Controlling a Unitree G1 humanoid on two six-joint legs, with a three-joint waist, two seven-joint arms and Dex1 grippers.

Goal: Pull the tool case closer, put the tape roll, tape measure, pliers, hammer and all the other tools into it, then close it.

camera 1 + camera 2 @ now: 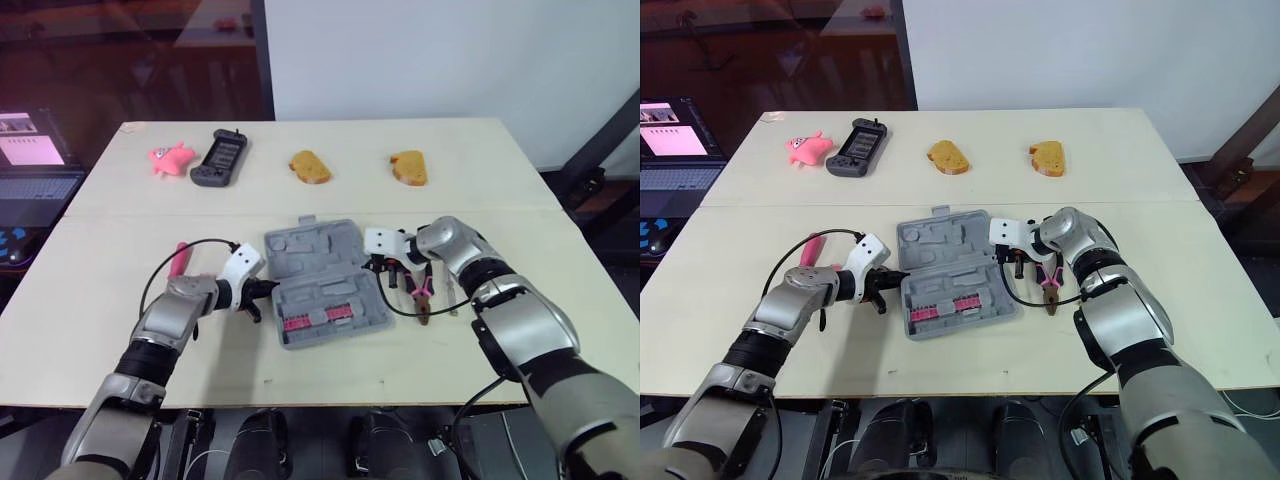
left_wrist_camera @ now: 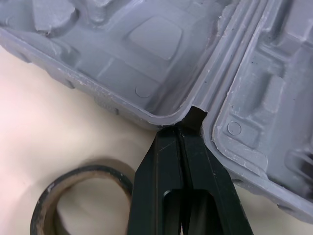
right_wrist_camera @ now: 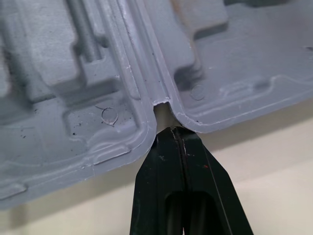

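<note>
The grey tool case (image 1: 322, 275) lies open and flat in the middle of the table, with a row of pink bits (image 1: 318, 318) in its near half. My left gripper (image 1: 268, 288) is shut, its tips (image 2: 182, 128) pressed into the hinge notch on the case's left side. My right gripper (image 1: 378, 264) is also shut, its tips (image 3: 177, 131) at the hinge notch on the right side. A black tape roll (image 2: 90, 172) lies on the table just beside the left fingers. Pink-handled pliers (image 1: 422, 291) rest right of the case. A pink-handled tool (image 1: 180, 258) lies behind my left arm.
Along the far side of the table sit a pink toy (image 1: 170, 158), a black handheld device (image 1: 220, 158) and two bread pieces (image 1: 310, 166) (image 1: 409, 167). A laptop (image 1: 35, 175) stands off the table's left edge.
</note>
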